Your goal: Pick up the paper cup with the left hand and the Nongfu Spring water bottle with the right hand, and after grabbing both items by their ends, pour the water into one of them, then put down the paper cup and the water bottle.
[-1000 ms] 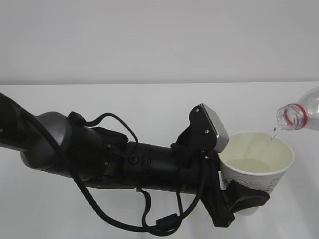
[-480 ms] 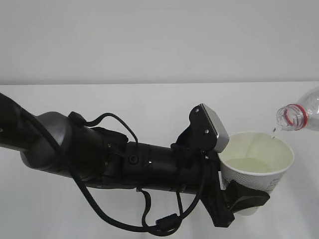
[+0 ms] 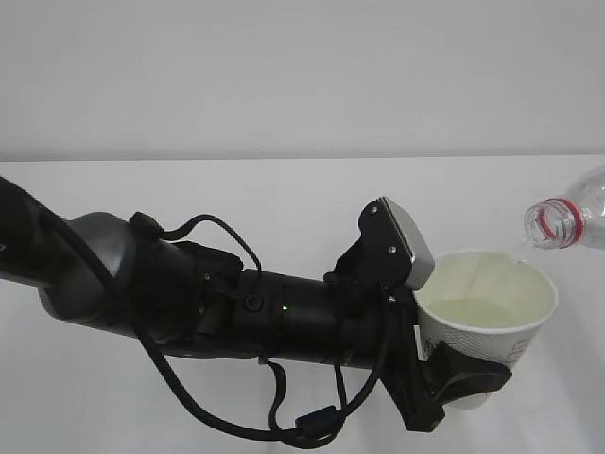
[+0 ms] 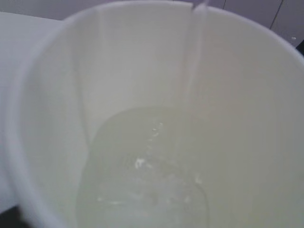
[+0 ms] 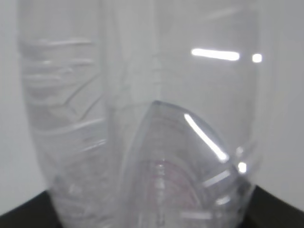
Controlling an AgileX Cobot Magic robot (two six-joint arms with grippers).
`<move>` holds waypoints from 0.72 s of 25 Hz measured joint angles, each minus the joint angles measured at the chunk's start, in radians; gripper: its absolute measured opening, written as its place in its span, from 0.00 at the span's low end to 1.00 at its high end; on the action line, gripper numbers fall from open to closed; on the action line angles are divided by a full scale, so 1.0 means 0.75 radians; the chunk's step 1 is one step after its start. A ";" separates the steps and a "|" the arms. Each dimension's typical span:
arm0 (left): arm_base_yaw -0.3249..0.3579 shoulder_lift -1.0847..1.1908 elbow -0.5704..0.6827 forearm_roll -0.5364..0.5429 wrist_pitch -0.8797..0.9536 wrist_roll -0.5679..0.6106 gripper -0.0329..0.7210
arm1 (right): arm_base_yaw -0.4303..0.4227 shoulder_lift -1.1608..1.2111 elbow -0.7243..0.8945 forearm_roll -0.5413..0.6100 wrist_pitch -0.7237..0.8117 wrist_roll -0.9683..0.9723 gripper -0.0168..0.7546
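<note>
Pouring stage. The left hand [image 3: 452, 376] clamps the paper cup [image 3: 487, 317] low on its wall, near the base, holding it upright above the white table [image 3: 284, 199] so the open rim faces the stream. At the right edge of the exterior view the Nongfu Spring water bottle [image 3: 567, 219] lies tilted, its uncapped mouth and red neck ring just above the cup's far rim; this lets the water [image 4: 142, 175] run down the inner wall and pool at the bottom, as the left wrist view shows. The right hand itself is unseen in the exterior view; the right wrist view is filled by the clear bottle, apparently gripped at its base end.
</note>
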 joint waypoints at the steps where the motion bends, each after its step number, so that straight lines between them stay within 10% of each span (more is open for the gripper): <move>1: 0.000 0.000 0.000 0.000 0.000 0.000 0.72 | 0.000 0.000 0.000 0.000 0.000 0.000 0.59; 18: 0.000 0.000 0.000 0.000 0.000 0.000 0.72 | 0.000 0.000 0.000 0.008 -0.002 -0.009 0.59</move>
